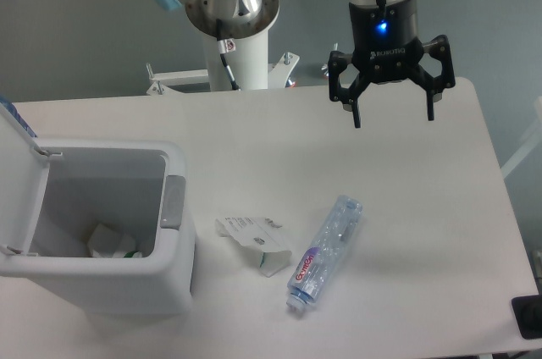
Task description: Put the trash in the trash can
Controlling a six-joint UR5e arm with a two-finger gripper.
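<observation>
Standing far to the gripper's lower left, the white bin has its lid flipped up, with some pale crumpled scrap inside. Below and left of the gripper lies the flattened carton; the crushed bottle lies just beside it, nearly under the gripper. The gripper hangs above the table, fingers spread wide, holding nothing.

I see a white bin with a grey latch, a white carton edged green, and a clear bottle with a red-pink label. My gripper is black with a blue light, over a white worktop.
</observation>
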